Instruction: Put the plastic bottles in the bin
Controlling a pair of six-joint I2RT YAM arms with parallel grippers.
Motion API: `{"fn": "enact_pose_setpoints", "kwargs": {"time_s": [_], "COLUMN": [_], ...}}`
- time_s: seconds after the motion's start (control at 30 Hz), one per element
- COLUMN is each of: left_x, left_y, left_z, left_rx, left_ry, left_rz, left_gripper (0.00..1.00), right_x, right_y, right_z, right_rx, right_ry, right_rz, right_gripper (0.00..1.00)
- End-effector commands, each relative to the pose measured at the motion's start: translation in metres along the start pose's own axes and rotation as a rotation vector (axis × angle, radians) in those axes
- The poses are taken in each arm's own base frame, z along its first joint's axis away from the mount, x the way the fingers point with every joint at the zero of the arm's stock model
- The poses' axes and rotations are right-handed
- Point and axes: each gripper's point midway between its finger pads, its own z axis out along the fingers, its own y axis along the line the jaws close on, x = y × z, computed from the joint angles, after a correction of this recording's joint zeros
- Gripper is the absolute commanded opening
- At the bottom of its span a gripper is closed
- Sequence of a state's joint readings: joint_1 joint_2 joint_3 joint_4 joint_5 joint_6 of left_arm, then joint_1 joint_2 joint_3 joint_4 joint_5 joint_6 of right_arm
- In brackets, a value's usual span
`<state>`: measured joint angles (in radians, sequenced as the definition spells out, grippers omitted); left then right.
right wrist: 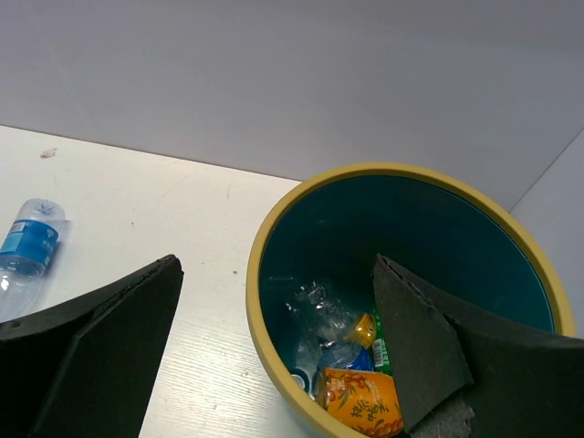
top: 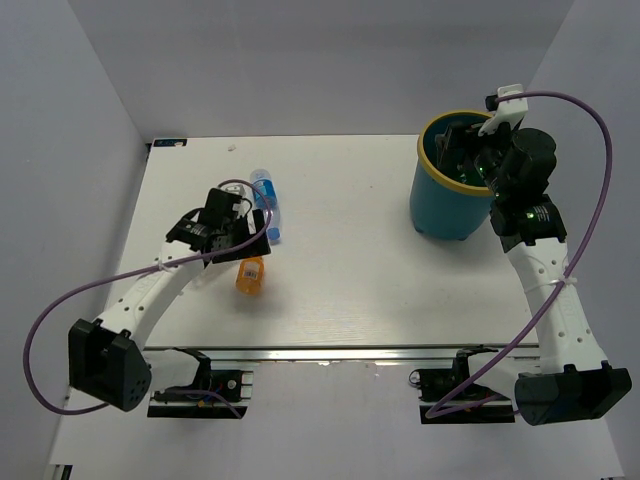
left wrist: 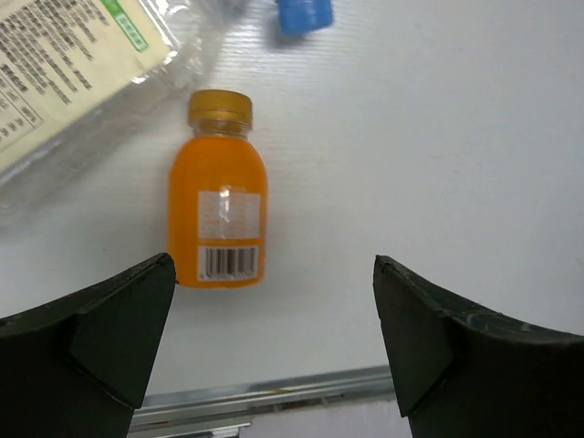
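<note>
White surface (top: pixel 360 260) bears a small orange-filled plastic bottle (left wrist: pixel 217 228) near the spread left end effector (left wrist: pixel 274 269), while the spread right end effector (right wrist: pixel 276 265) hangs above a round yellow-rimmed teal bin (right wrist: pixel 438 228).

We see our left gripper (left wrist: pixel 274 274) with its two black fingers (left wrist: pixel 109 338) spread wide at 7 and 5 o'clock, holding nothing. On the white table (left wrist: pixel 438 164), toward 11 o'clock from the gap, lies an orange bottle (left wrist: pixel 217 205), its yellow cap (left wrist: pixel 220 107) pointing to 12 and its barcode end just beside the 7 o'clock fingertip. At 10 to 11 o'clock lies a clear bottle (left wrist: pixel 182 41) with a pale printed label (left wrist: pixel 55 64). We cannot tell whether it touches the orange one. A blue cap (left wrist: pixel 304 14) shows at 12. A metal rail (left wrist: pixel 274 391) runs along 6.
</note>
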<state>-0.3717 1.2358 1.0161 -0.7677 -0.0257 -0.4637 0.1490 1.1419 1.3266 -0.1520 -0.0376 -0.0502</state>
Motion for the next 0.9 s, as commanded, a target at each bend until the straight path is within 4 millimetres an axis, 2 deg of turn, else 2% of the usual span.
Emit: {"fn": "enact_pose_setpoints", "kwargs": {"time_s": [0.0, 0.1, 0.2, 0.23, 0.3, 0.4, 0.53, 0.57, 0.63, 0.73, 0.83, 0.87], "left_x": [0.007, 0.021, 0.03, 0.028, 0.032, 0.043, 0.062, 0.061, 0.059, 0.055, 0.044, 0.036], "left_y": [0.023, 0.032, 0.029, 0.026, 0.026, 0.032, 0.044, 0.046, 0.047, 0.043, 0.032, 0.025], "left_z": [0.019, 0.039, 0.048, 0.051, 0.054, 0.062, 0.069, 0.069, 0.07, 0.073, 0.072, 0.069], "left_rx": [-0.139, -0.193, -0.168, -0.152, -0.148, -0.169, -0.208, -0.215, -0.223, -0.21, -0.173, -0.152], "left_ry": [0.049, 0.113, 0.133, 0.12, 0.125, 0.153, 0.191, 0.181, 0.167, 0.155, 0.135, 0.115], "left_rz": [0.019, 0.008, -0.004, -0.009, -0.019, -0.014, -0.005, -0.004, -0.008, -0.013, -0.009, 0.002], "left_gripper": [0.98, 0.98, 0.98, 0.98, 0.98, 0.95, 0.81, 0.73, 0.69, 0.53, 0.41, 0.34], "right_x": [-0.022, -0.024, -0.021, -0.012, -0.007, 0.008, 0.019, 0.019, 0.028, 0.038, 0.042, 0.042], "right_y": [0.003, 0.006, 0.007, 0.007, 0.009, 0.015, 0.019, 0.022, 0.034, 0.049, 0.062, 0.075], "right_z": [-0.004, -0.007, -0.013, -0.014, -0.024, -0.039, -0.059, -0.065, -0.072, -0.078, -0.079, -0.08], "right_rx": [-0.014, -0.02, -0.011, -0.005, -0.002, -0.012, -0.02, -0.032, -0.09, -0.172, -0.238, -0.316], "right_ry": [-0.078, -0.084, -0.073, -0.053, -0.05, -0.042, -0.014, -0.016, 0.015, 0.034, 0.053, 0.063], "right_rz": [0.011, 0.035, 0.087, 0.101, 0.15, 0.206, 0.213, 0.211, 0.22, 0.232, 0.259, 0.266], "right_gripper": [0.89, 0.89, 0.89, 0.89, 0.89, 0.89, 0.89, 0.89, 0.89, 0.89, 0.89, 0.89]}}
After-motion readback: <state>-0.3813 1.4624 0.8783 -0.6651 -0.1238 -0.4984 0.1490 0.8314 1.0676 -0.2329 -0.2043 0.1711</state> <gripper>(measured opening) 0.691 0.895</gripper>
